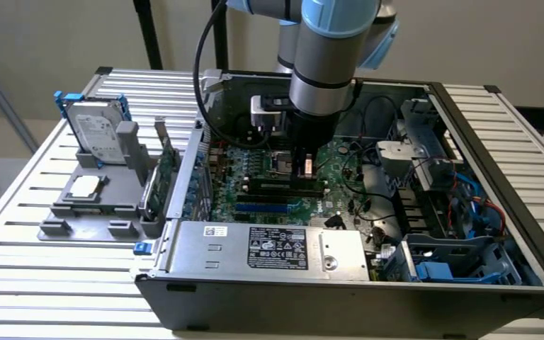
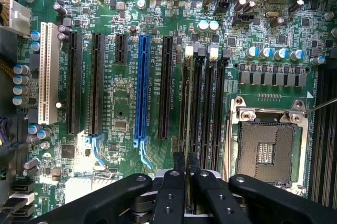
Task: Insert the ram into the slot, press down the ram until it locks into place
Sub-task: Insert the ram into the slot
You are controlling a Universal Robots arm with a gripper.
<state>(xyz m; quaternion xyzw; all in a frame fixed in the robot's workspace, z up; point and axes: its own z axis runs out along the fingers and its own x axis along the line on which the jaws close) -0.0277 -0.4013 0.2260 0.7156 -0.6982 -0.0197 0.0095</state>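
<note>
Status from my end, going across the exterior view from its left. Off on that side is the grey plastic parts fixture (image 1: 83, 209) on the slatted metal table (image 1: 26, 283). A silver hard drive in a blue frame (image 1: 97, 134) is propped on it, and the larger green expansion card with a metal bracket (image 1: 165, 173) stands by the case wall. Further in there's the open black computer case (image 1: 348, 297) and the green motherboard (image 1: 223, 205). My black two-finger claw (image 1: 305, 168) hangs straight down over the bank of long black memory slots (image 1: 277, 188), well apart from the fixture.

Wrist view tells the real story. My fingers (image 2: 178, 169) are pinched almost together with just a sliver between them. Running out of that sliver is a thin pale line I take to be the long, flat dark-green ram stick (image 2: 185, 108) seen edge-on, so I reckon I've got the ram clamped. Its long axis runs the same way as the slots. It lines up with the slot at the edge of the bank, the one next to the black expansion slot (image 2: 166, 87). So the target is straight below me, not off to either side. Whether the ram is touching that slot or already seated, I can't tell, and the white end latches (image 2: 188, 51) don't give it away.
</note>
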